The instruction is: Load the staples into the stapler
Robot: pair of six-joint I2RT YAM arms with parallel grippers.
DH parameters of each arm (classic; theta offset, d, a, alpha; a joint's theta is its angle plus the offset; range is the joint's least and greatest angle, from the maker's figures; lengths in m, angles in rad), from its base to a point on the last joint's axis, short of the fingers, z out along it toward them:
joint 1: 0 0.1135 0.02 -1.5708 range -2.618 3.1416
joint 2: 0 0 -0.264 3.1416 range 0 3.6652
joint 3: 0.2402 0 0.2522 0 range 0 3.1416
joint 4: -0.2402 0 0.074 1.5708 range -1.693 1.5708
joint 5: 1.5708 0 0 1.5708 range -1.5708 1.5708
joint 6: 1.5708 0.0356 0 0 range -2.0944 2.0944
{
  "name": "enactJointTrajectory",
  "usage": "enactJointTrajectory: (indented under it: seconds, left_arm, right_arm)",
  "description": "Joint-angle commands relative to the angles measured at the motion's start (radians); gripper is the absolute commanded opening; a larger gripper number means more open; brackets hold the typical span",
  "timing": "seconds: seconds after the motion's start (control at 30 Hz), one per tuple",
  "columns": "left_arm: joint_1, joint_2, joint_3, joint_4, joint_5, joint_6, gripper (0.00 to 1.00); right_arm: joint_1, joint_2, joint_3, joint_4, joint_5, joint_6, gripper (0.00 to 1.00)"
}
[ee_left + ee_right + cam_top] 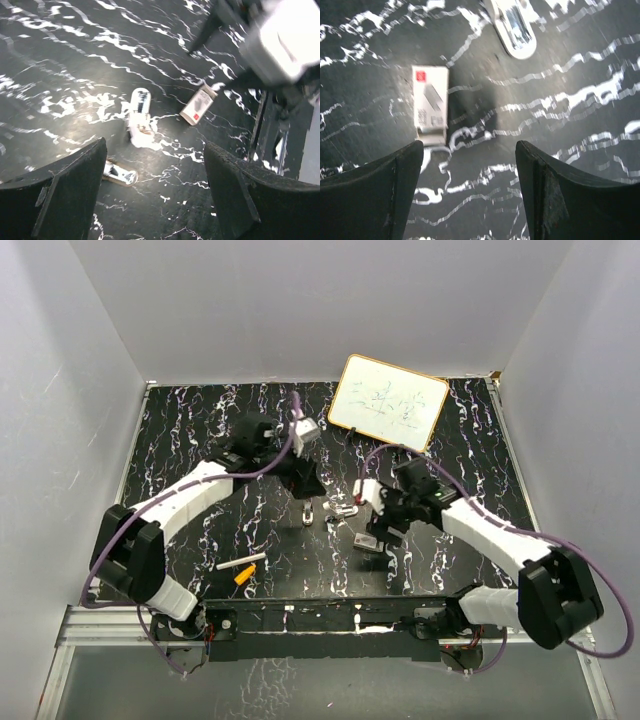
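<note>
Black fingers [380,190] of the right tool [469,145] filled the foreground, spread wide and gripping nothing, with the staple box [431,102] just ahead. Beyond it, the stapler [515,25] was cut off at the frame edge. Left tool [155,145] gaped empty too, over a blurred stapler on the bench [60,60], a shiny piece [120,176] half-hidden behind one finger.

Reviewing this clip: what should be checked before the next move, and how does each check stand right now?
1. Left gripper open and empty: ok.
2. Right gripper open and empty: ok.
3. Stapler in view, touched by neither gripper: ok.
4. Staple box lying apart from the stapler, nothing on top: ok.
5. Staples already in the stapler: cannot tell.
6. What the shiny piece beside the left finger is: cannot tell.
</note>
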Motion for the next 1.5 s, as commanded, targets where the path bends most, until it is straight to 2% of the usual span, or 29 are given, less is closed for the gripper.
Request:
enactJointTrajectory:
  seconds: [0.0,0.17,0.3,0.43,0.67,0.87,1.03,1.23,1.47]
  left_arm:
    - [-0.119,0.039,0.051,-0.114,0.056,0.256,0.77]
    - [-0.235,0.128,0.07,-0.19,0.06,0.516,0.77]
    - [-0.334,0.209,0.116,-0.234,-0.016,0.668,0.77]
    - [-0.404,0.286,0.155,-0.221,-0.08,0.731,0.77]
    - [-0.458,0.374,0.205,-0.185,-0.129,0.767,0.76]
    - [-0.477,0.428,0.212,-0.129,-0.171,0.733,0.7]
    - [-0.482,0.437,0.182,-0.046,-0.23,0.637,0.57]
    - [-0.484,0.411,0.108,0.066,-0.302,0.443,0.34]
    - [-0.487,0.398,0.05,0.182,-0.427,0.167,0.27]
  right_arm:
    - [-0.164,-0.086,0.052,-0.115,-0.129,-0.004,0.77]
    - [-0.378,-0.084,0.121,-0.181,-0.168,0.025,0.78]
    - [-0.493,-0.014,0.193,-0.228,-0.147,0.087,0.77]
    - [-0.532,0.033,0.227,-0.238,-0.103,0.171,0.76]
    - [-0.542,0.066,0.225,-0.258,-0.095,0.208,0.76]
    - [-0.542,0.122,0.265,-0.292,-0.119,0.221,0.74]
    - [-0.542,0.158,0.277,-0.29,-0.139,0.222,0.72]
    - [-0.54,0.212,0.289,-0.274,-0.22,0.225,0.7]
    - [-0.528,0.327,0.355,-0.27,-0.273,0.264,0.67]
